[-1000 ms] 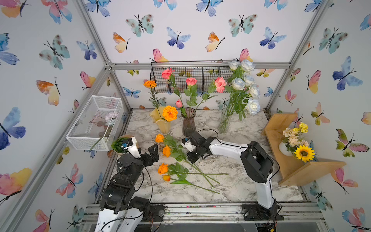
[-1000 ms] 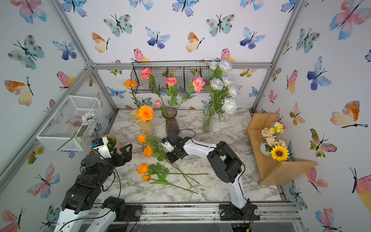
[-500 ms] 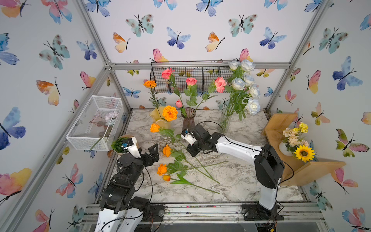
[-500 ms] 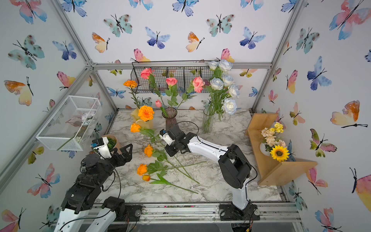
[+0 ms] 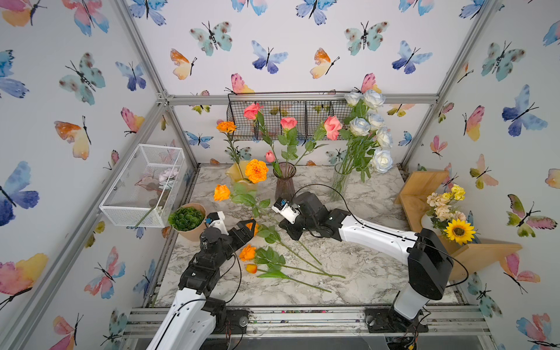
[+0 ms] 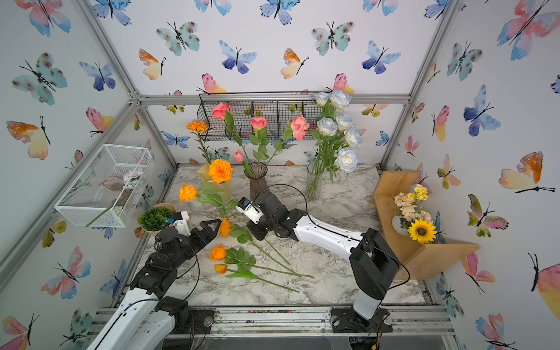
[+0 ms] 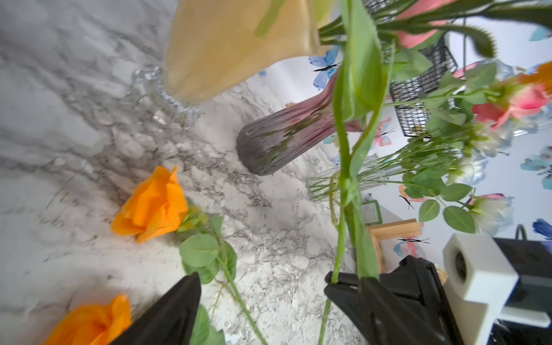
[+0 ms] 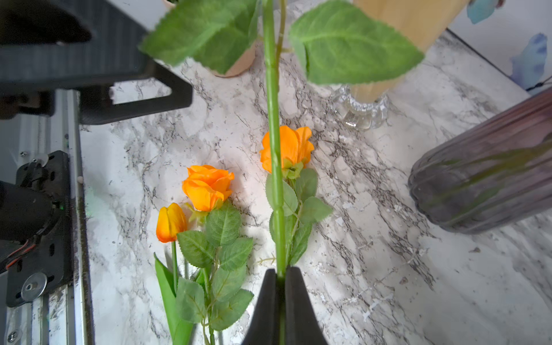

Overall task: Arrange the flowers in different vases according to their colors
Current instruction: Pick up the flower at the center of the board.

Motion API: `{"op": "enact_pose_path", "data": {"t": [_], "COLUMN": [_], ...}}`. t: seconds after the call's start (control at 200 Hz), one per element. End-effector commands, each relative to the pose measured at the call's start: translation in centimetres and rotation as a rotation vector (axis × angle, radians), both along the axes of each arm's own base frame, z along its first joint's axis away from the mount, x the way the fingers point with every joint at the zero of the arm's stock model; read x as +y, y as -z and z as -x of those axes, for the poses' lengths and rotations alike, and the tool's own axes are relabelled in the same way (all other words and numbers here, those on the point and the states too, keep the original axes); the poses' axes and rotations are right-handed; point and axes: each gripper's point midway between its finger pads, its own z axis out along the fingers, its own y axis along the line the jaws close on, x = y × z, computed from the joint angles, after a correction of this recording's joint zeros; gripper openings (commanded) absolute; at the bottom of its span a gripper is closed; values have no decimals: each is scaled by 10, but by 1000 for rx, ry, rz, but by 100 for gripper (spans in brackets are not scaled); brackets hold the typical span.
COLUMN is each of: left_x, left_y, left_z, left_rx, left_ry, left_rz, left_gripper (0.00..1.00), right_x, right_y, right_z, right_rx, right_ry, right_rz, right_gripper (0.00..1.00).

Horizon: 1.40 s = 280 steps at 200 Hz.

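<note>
My right gripper is shut on the green stem of an orange rose, held slanted above the table, its bloom near the creamy yellow vase. My left gripper is open high above another orange rose lying on the marble, and the held stem crosses one finger's tip. A third orange rose and an orange tulip lie nearby. Marigolds stand in the yellow vase, pink flowers in the purple vase, and white-blue roses in the clear vase.
A succulent in a tan pot stands just left of my left gripper. A white wire basket hangs on the left wall and a black one at the back. A wooden shelf at the right holds a sunflower bouquet.
The right gripper has lifted its orange rose off the table. The left gripper has come down and moved right, toward the held rose.
</note>
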Motion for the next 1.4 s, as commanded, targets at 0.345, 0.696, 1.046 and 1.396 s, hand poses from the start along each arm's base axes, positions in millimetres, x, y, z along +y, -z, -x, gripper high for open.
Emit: {"op": "enact_pose_path", "data": {"t": [0.345, 0.696, 1.046, 1.396], "left_x": [-21, -26, -30, -25], "left_y": [-55, -59, -49, -61], "left_z": [-7, -19, -22, -20], "left_rx": [-181, -200, -183, -188], "left_ry": [96, 110, 129, 116], "left_rz": [116, 83, 58, -22], "left_gripper": [50, 48, 18, 0], "right_x": [17, 17, 19, 15], "right_y": [-36, -39, -35, -39], "right_z": [9, 20, 27, 27], "right_rx": [-59, -38, -17, -19], "right_ry": [-106, -145, -176, -155], "right_rz": [-121, -131, -123, -108], "right_gripper": [2, 2, 2, 43]}}
